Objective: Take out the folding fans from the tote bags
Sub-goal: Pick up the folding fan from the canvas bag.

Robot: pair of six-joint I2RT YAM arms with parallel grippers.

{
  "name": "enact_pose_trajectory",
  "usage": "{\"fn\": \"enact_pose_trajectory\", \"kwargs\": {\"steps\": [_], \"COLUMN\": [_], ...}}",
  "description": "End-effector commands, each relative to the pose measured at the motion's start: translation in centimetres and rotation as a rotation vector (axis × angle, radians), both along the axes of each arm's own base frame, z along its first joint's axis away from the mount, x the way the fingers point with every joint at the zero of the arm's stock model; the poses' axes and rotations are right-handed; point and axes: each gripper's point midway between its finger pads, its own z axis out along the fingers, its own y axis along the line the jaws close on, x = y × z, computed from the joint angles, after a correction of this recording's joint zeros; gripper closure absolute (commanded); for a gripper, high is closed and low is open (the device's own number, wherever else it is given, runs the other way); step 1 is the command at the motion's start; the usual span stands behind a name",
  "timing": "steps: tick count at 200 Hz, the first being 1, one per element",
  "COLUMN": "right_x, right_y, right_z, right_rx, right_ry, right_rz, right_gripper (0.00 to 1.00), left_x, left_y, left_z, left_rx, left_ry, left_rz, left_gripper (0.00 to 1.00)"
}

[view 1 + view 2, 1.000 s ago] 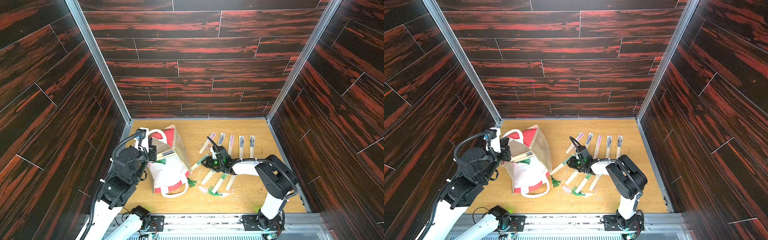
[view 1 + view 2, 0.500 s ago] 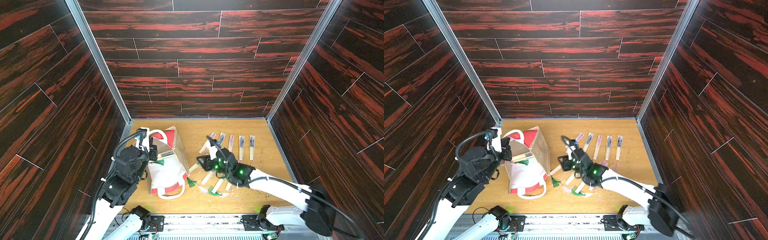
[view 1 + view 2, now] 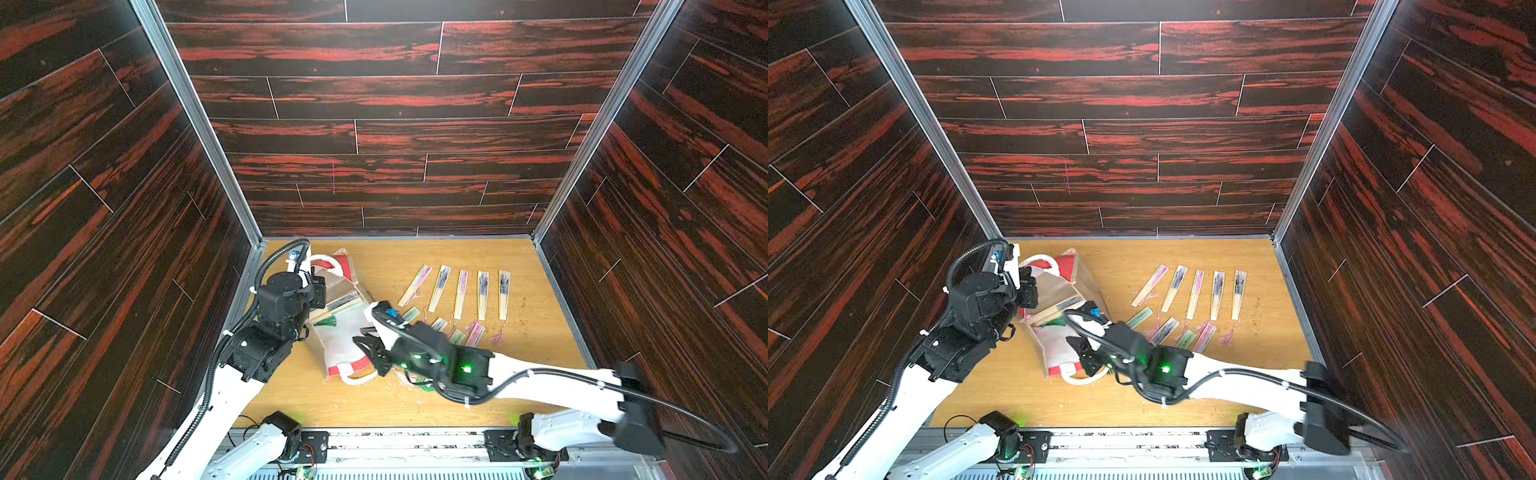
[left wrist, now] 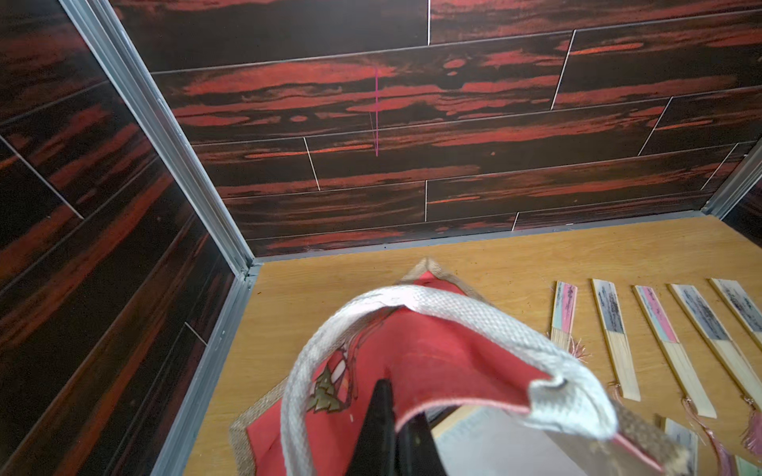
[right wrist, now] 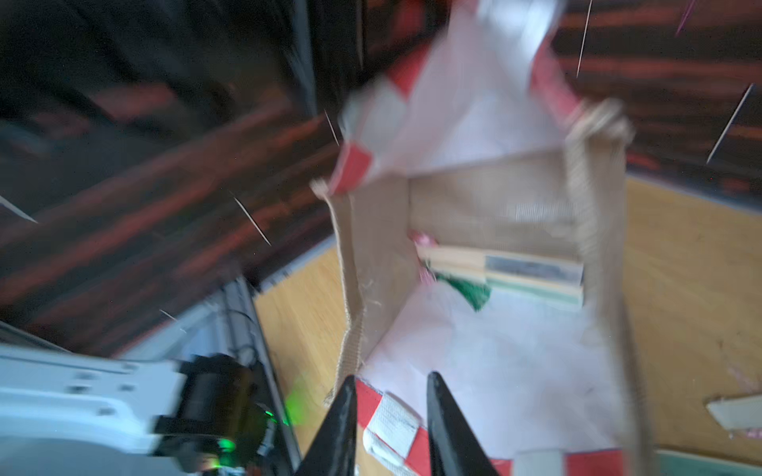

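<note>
A few folding fans (image 5: 503,268) lie side by side deep inside the tote bag (image 3: 345,345), against its tan far wall, with a green tassel (image 3: 326,321) hanging from one. In both top views the bag sits at the lower middle, a bit to the left, and its open mouth faces up so the white lining shows. The left gripper (image 4: 396,428) is pinched tight on the bag's red side panel, just under the white rope handle (image 4: 412,305), and it holds the bag as it did a second ago. The right gripper (image 5: 391,377) has moved a lot. A second ago it was over the fans on the table (image 3: 415,257), and now it is at the near rim of the bag, by the red and white edge. Its fingers stand a little apart with a narrow gap. The wrist picture is blurry, so I cannot tell if they touch the rim. The right arm now stretches low across the bottom of the top views. A row of five fans (image 3: 461,291) lies at the middle right, in the same spot as before, and more fans (image 3: 1183,336) lie just below it, partly hidden by the arm.
</note>
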Motion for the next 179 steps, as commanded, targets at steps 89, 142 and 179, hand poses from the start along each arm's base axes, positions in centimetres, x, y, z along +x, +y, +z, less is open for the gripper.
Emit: {"fn": "enact_pose_trajectory", "kwargs": {"steps": [89, 142, 179], "right_x": [5.3, 9.5, 13.4], "right_y": [6.2, 6.1, 6.1], "right_z": [-12.1, -15.4, -12.5], "right_rx": [-0.313, -0.31, -0.159], "right_ry": [0.303, 0.504, 0.554], "right_rz": [-0.12, -0.229, -0.296], "right_gripper": [0.72, 0.72, 0.67], "left_x": [-1.0, -2.9, -5.0], "left_y": [-0.6, -1.2, -1.4], "left_z": [5.5, 7.1, 8.3], "left_rx": [-0.167, -0.246, -0.278], "left_ry": [-0.151, -0.241, -0.319], "left_rz": [-0.05, -0.135, -0.203], "left_gripper": [1.0, 1.0, 1.0]}}
